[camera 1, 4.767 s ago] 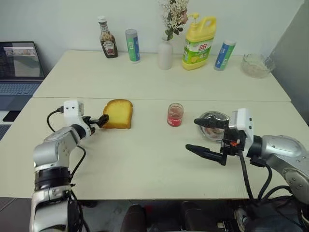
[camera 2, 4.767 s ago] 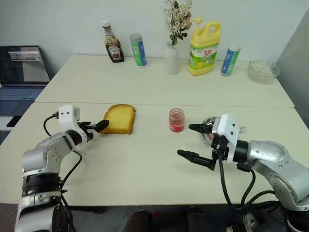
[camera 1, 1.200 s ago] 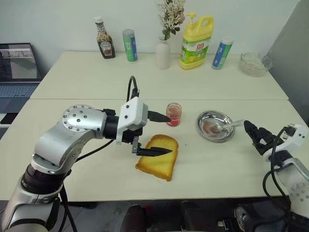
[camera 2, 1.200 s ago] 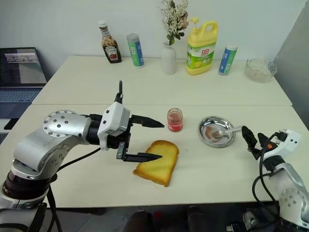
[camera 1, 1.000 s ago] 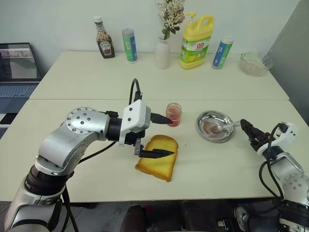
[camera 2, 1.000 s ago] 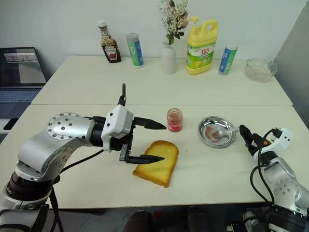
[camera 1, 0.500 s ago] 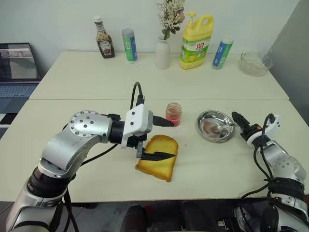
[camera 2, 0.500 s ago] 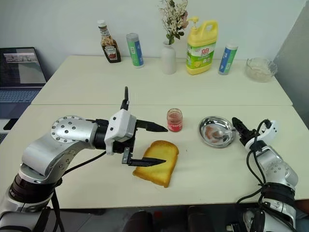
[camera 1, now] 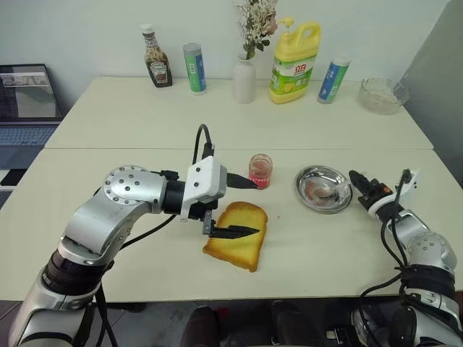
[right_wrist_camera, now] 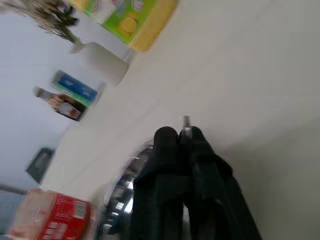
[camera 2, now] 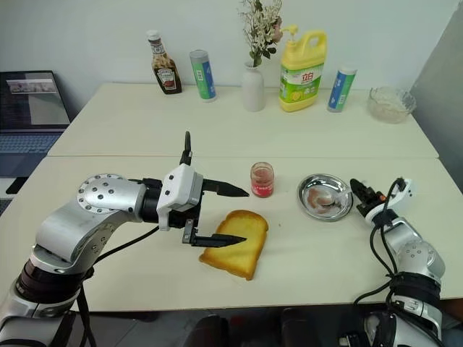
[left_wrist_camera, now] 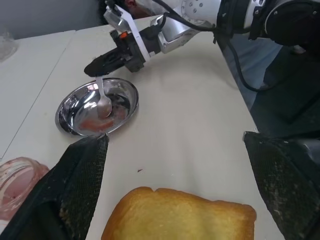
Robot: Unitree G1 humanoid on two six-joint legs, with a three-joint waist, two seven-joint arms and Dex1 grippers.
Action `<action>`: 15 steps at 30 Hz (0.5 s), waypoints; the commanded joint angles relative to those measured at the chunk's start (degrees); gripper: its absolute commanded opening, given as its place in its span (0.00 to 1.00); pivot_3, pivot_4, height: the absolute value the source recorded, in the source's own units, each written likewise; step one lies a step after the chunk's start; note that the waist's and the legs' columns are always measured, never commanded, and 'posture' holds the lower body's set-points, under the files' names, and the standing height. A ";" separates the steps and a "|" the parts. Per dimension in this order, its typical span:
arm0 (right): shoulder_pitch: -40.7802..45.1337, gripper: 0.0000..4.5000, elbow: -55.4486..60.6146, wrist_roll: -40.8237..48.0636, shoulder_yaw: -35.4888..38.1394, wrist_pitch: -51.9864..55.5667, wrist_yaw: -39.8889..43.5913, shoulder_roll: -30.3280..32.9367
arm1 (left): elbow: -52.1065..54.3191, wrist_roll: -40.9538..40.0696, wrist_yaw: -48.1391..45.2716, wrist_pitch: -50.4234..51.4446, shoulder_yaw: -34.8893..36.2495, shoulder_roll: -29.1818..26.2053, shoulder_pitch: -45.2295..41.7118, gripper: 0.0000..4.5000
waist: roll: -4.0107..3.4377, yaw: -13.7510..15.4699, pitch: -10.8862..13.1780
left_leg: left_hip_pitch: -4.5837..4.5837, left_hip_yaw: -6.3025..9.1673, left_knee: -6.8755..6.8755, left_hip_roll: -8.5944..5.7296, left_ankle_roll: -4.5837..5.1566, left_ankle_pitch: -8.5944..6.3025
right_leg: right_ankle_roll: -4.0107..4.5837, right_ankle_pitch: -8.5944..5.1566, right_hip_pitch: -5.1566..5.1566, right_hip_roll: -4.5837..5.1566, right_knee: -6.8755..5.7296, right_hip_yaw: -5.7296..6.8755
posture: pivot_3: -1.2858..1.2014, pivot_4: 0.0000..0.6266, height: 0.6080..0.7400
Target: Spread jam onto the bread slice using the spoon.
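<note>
Cream counter (camera 1: 108,275), left to right: left gripper (camera 1: 241,205), fingers wide, over the bread slice (camera 1: 236,244) near the front edge; jam (camera 1: 260,170); steel dish (camera 1: 323,189) holding the spoon (left_wrist_camera: 102,101); right gripper (left_wrist_camera: 95,67) clamped on its handle; bare counter beyond.

Thick square bread slice (camera 1: 236,244) lies on my near table (camera 1: 145,260), centre. Small glass jam jar (camera 1: 260,170) stands just behind it. Round steel dish (camera 1: 323,189) sits right of the jar, slim metal spoon (left_wrist_camera: 103,101) with its bowl in it. Tall ketchup bottle (camera 1: 156,56), white flower vase (camera 1: 244,80) and big handled detergent jug (camera 1: 294,53) line the far table's back edge. Open laptop (camera 1: 27,101) far left.
</note>
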State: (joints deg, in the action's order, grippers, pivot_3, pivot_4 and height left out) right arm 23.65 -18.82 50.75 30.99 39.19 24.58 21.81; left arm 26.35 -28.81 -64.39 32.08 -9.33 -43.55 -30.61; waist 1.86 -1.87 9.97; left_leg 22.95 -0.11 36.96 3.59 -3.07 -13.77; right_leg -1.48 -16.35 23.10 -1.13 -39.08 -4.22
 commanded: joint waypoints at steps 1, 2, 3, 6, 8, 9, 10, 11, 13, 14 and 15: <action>-0.79 0.01 1.59 0.90 1.76 0.21 -0.59 0.36 | 0.02 0.52 0.17 -1.10 0.40 0.03 0.04 1.00 | -0.01 0.07 -0.01 | 0.01 0.00 0.00 0.00 0.00 0.00 | 0.00 0.00 0.00 0.00 0.00 0.00 | 0.52 0.24 1.00; -0.88 0.01 2.11 1.31 2.02 0.40 -0.64 0.27 | -0.20 0.62 0.33 -1.07 0.60 0.01 0.30 1.00 | -0.01 0.07 -0.01 | 0.01 0.00 -0.01 -0.01 0.00 0.00 | 0.00 0.00 0.00 0.00 0.00 0.00 | 0.52 0.24 1.00; -1.05 0.01 2.67 1.70 2.24 0.65 -0.76 0.23 | -0.30 0.78 0.42 -1.10 0.72 -0.08 0.60 1.00 | -0.02 0.05 0.00 | 0.01 0.00 -0.01 -0.01 0.00 0.00 | 0.00 0.00 0.01 0.00 0.00 0.00 | 0.52 0.24 1.00; -1.95 0.01 5.73 2.96 2.70 0.93 -1.22 0.00 | -0.95 0.37 2.36 0.03 2.09 0.56 1.47 1.00 | -0.03 0.04 0.00 | 0.01 0.00 -0.02 0.00 0.00 0.00 | 0.01 0.01 0.03 0.00 0.00 0.00 | 0.52 0.24 1.00; -2.44 0.01 8.27 4.28 3.05 1.56 -1.72 -0.04 | -1.29 0.20 3.44 0.49 2.80 0.54 1.87 1.00 | -0.04 0.04 0.01 | 0.03 0.01 -0.03 0.01 0.00 0.00 | 0.01 0.00 0.04 0.00 0.00 0.01 | 0.52 0.24 1.00; -2.79 0.01 9.91 4.43 2.84 1.80 -1.94 0.20 | -1.47 0.09 4.18 0.77 3.34 0.54 2.09 1.00 | -0.06 0.03 0.02 | 0.04 0.01 -0.03 0.01 0.00 0.00 | 0.01 0.01 0.05 0.00 0.00 0.00 | 0.52 0.24 1.00; -3.36 0.01 13.12 4.98 2.55 2.31 -2.20 0.53 | -1.64 -0.05 5.45 1.40 4.45 0.48 2.66 1.00 | -0.09 0.03 0.04 | 0.05 0.00 -0.03 0.00 0.00 0.00 | 0.01 0.00 0.06 0.00 -0.01 0.00 | 0.52 0.24 1.00; -4.37 0.01 17.74 4.64 1.15 3.01 -1.95 1.62 | -1.70 -0.37 7.01 2.35 6.21 0.25 3.68 1.00 | -0.13 0.03 0.05 | 0.04 -0.01 -0.03 0.00 0.00 0.00 | 0.00 0.00 0.06 0.00 -0.01 -0.01 | 0.52 0.24 1.00; -5.12 0.01 25.45 6.39 0.01 4.82 -2.87 2.27 | -1.66 -1.03 9.71 4.30 9.73 -0.26 5.97 1.00 | -0.28 -0.12 0.11 | 0.05 0.01 -0.04 0.02 0.00 0.00 | -0.01 -0.01 0.08 0.00 -0.01 -0.01 | 0.52 0.24 1.00; -5.16 0.01 29.28 5.36 -1.98 5.21 -2.90 3.32 | -1.49 -0.53 10.11 4.37 11.12 -1.31 7.99 1.00 | -0.33 -0.35 0.13 | 0.05 0.00 -0.06 0.03 0.00 0.00 | -0.02 -0.02 0.11 0.00 -0.02 -0.02 | 0.52 0.24 1.00; -4.61 0.01 32.07 4.91 -3.43 5.37 -3.39 3.67 | -1.36 0.16 10.43 4.19 12.09 -2.15 9.83 1.00 | -0.36 -0.65 0.14 | 0.04 0.02 -0.07 0.06 0.00 0.00 | -0.04 -0.03 0.11 -0.03 -0.03 -0.02 | 0.52 0.24 1.00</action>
State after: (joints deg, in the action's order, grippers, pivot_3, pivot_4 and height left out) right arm 17.85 6.26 54.74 29.10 44.30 21.24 24.31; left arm 24.01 -28.81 -55.09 36.11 -0.16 -44.35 -21.92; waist 1.50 -2.52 10.11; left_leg 22.98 -0.09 36.87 3.67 -3.07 -13.77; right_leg -1.53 -16.39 23.23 -1.19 -39.12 -4.26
